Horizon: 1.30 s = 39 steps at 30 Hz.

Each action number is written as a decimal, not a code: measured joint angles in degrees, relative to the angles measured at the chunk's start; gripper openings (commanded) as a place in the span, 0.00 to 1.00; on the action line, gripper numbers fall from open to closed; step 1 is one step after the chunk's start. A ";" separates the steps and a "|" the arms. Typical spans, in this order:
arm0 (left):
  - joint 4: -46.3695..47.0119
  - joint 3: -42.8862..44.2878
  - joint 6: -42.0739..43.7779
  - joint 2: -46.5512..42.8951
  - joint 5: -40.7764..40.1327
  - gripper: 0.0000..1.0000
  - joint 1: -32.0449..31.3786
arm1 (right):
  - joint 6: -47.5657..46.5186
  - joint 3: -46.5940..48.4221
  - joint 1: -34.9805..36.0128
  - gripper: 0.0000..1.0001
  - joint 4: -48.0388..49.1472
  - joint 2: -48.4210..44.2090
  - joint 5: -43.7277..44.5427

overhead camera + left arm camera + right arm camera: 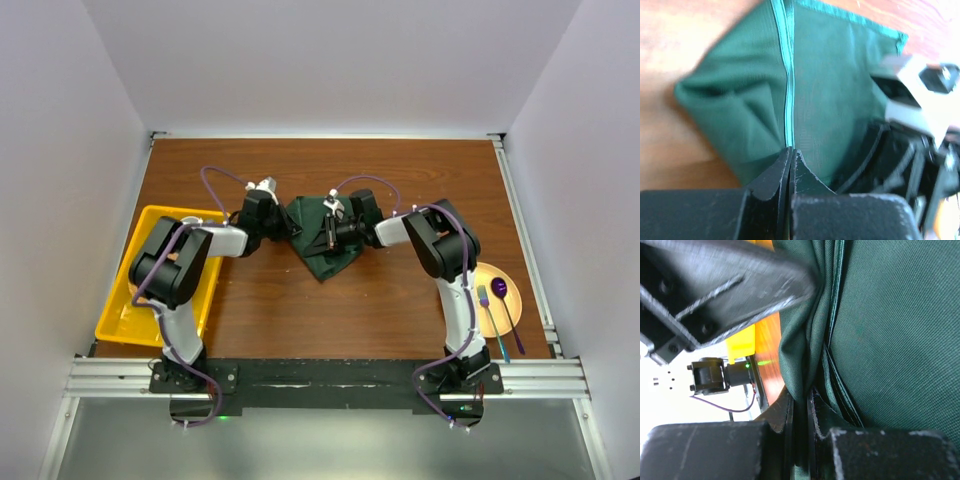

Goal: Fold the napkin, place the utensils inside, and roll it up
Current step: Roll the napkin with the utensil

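My left tool (791,152) is pinched all the way together, its two tips meeting on the near edge of the green napkin (325,260), right where the lighter hem line runs down to them. My right tool (800,396) is nearly closed too, with a bunched fold of the same cloth caught in the thin gap between its tips.

From above, the napkin lies in the middle of the brown counter (300,310), crumpled into a rough shape with a point aimed toward my bases. The left tool grips it on its left side and the right tool close by, so the two have their tips near each other on the cloth. The part nearest my left wrist camera is puffed up and creased.

The purple spoon (499,288) and the teal fork (483,296) lie side by side on the orange plate (520,285) at the right edge of the counter, well apart from the napkin. A yellow tray (120,325) sits at the left edge, under my left arm.
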 measured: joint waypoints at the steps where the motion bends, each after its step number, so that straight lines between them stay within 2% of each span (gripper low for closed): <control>1: -0.37 1.36 -0.31 1.33 0.00 0.00 0.07 | -0.57 0.24 0.00 0.00 -0.94 -0.17 0.13; 6: -1.55 6.21 -1.38 5.90 0.66 0.00 0.04 | -6.84 3.56 0.00 0.17 -10.54 -1.46 2.14; 13: -0.48 6.38 -1.42 6.69 0.76 0.00 0.07 | -16.72 10.88 0.00 0.33 -30.21 -3.61 10.67; 19: 0.61 5.84 -1.38 6.69 0.76 0.00 0.07 | -23.61 16.33 0.00 0.50 -41.40 -4.22 15.30; 23: 1.05 5.60 -1.38 6.69 0.76 0.00 0.07 | -29.11 18.88 0.04 0.52 -47.67 -5.55 21.27; 26: 1.20 5.53 -1.33 6.69 0.79 0.00 0.07 | -32.52 19.98 0.31 0.51 -51.19 -6.19 25.18; 28: 1.20 5.53 -1.33 6.69 0.79 0.00 0.07 | -34.10 19.98 0.50 0.45 -52.48 -6.60 26.95; 29: 1.22 5.53 -1.33 6.71 0.85 0.00 0.07 | -34.75 20.00 0.57 0.41 -52.85 -6.62 27.58; 30: 1.22 5.53 -1.25 6.71 0.90 0.00 0.07 | -35.12 20.06 0.76 0.33 -53.00 -6.62 28.26; 33: 0.94 5.75 -0.46 6.67 0.92 0.00 -0.02 | -35.76 20.04 0.94 0.22 -53.07 -6.51 29.68; 35: -0.28 6.19 0.42 6.27 0.37 0.07 -0.33 | -35.74 19.89 0.96 0.16 -52.98 -6.49 30.77; 36: -1.57 6.45 1.20 5.75 -0.17 0.17 -0.61 | -35.65 19.82 0.98 0.13 -52.87 -6.47 31.34; 37: -3.54 6.54 2.16 4.81 -1.01 0.21 -0.85 | -35.39 19.69 1.01 0.10 -52.70 -6.47 31.74; 39: -7.56 6.58 3.91 2.78 -2.03 0.27 -1.25 | -34.58 19.06 1.01 0.09 -51.76 -6.47 31.91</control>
